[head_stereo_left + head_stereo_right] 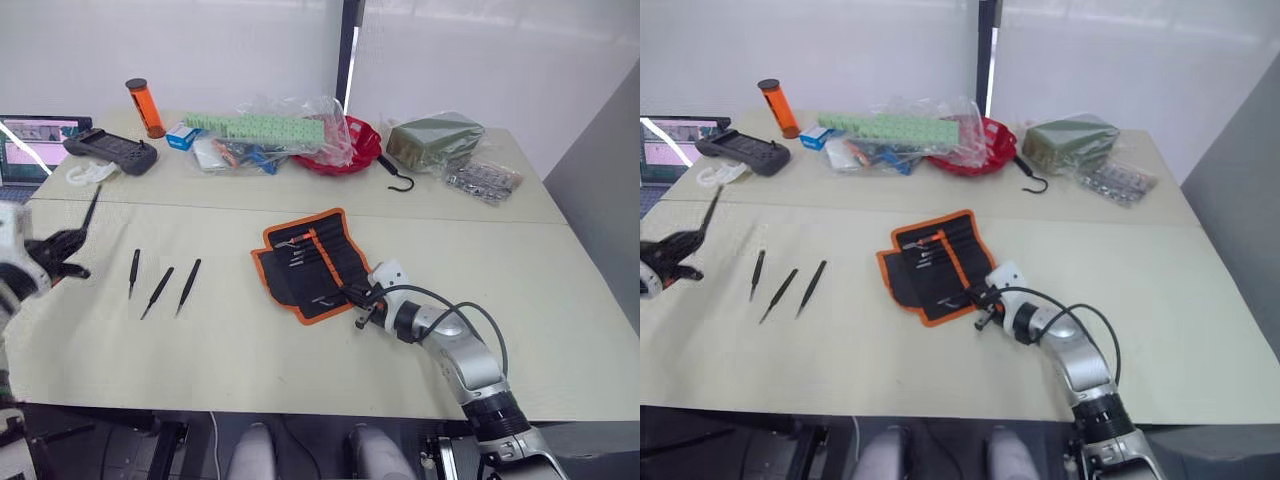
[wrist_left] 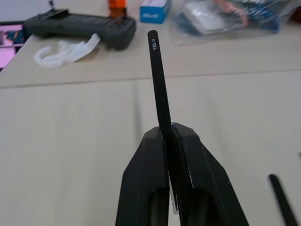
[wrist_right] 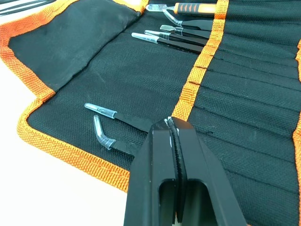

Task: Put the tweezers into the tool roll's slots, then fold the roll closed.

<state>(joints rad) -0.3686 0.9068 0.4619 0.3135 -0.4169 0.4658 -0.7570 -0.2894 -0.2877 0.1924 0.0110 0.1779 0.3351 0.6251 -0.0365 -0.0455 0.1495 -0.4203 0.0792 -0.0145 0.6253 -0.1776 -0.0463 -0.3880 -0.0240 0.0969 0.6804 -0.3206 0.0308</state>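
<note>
Three tweezers [image 1: 160, 289] lie loose on the desk [image 1: 250, 360], side by side, well apart from the tool roll [image 1: 312, 262]. We go from large to small. The tool roll is open and flat near the middle of the desk, its orange trim around the edge; we judge it soft and light, so it can slide or wrinkle when something is pushed into the slots [image 3: 235, 94]. Some tools with clear tip caps already sit in its pockets. The tweezers are thin, stiff and, we think, slippery, with sharp points; the best hold seems to be on the flat middle of the body, with the point free to enter a slot.

Our left tool [image 2: 169, 141] is closed on one black tweezer [image 2: 159, 80], which stands up between the fingers, at the far left of the desk. Our right arm reaches forward, and the right tool [image 3: 173, 136] has its fingers pressed together at the near edge of the roll, just over two capped tips; we see nothing held in it.
</note>
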